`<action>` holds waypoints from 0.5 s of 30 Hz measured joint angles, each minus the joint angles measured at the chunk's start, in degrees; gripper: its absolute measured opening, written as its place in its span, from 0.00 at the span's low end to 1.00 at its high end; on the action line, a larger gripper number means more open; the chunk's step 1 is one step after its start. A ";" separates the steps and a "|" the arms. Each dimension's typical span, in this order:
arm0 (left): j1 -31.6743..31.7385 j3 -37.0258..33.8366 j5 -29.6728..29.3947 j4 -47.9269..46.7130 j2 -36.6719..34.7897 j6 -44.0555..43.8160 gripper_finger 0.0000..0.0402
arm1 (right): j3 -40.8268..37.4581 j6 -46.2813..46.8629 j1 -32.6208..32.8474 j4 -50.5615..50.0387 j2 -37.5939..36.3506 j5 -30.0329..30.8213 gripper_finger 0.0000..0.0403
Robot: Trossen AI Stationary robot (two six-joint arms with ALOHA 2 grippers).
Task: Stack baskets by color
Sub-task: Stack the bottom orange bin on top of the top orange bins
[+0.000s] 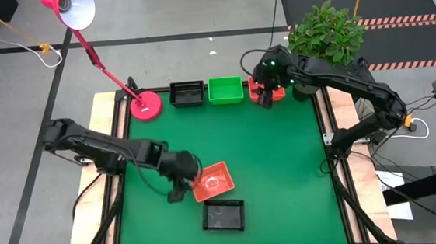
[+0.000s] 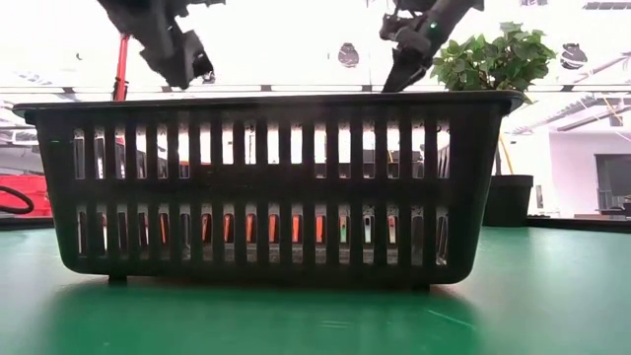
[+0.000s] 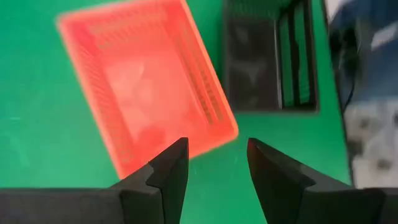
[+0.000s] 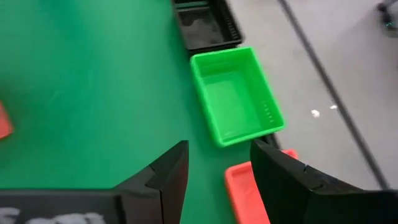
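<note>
An orange-red basket (image 1: 212, 181) lies askew on the green mat near the table's front. Beside it, toward the near edge, rests a black basket (image 1: 224, 215) that fills the low view (image 2: 271, 187). My left gripper (image 3: 214, 155) hovers open over the orange-red basket's (image 3: 146, 81) near corner and touches nothing. Along the far edge a black basket (image 1: 187, 94), a green basket (image 1: 226, 90) and another orange-red basket (image 1: 269, 95) sit in a row. My right gripper (image 4: 217, 155) hangs open above that orange-red basket (image 4: 247, 186), next to the green one (image 4: 236, 96).
A round pink lamp base (image 1: 146, 106) stands at the far left of the mat, its arm leaning off the table. A potted plant (image 1: 325, 32) sits beyond the far right corner. Bare green mat (image 1: 275, 156) lies between the row and the near baskets.
</note>
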 joint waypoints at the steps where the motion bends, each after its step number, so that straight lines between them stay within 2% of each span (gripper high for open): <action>1: -0.94 -0.01 0.00 -0.10 1.30 1.01 0.41 | 0.00 0.22 0.00 -0.62 -0.17 -0.51 0.42; 8: -4.57 -0.01 -3.28 -0.31 9.97 10.47 0.41 | 0.00 2.27 0.04 -5.60 -2.20 -5.72 0.42; 15: -3.59 0.21 -3.20 -0.09 14.28 22.08 0.41 | 0.00 2.15 0.01 -8.35 -4.86 -5.96 0.42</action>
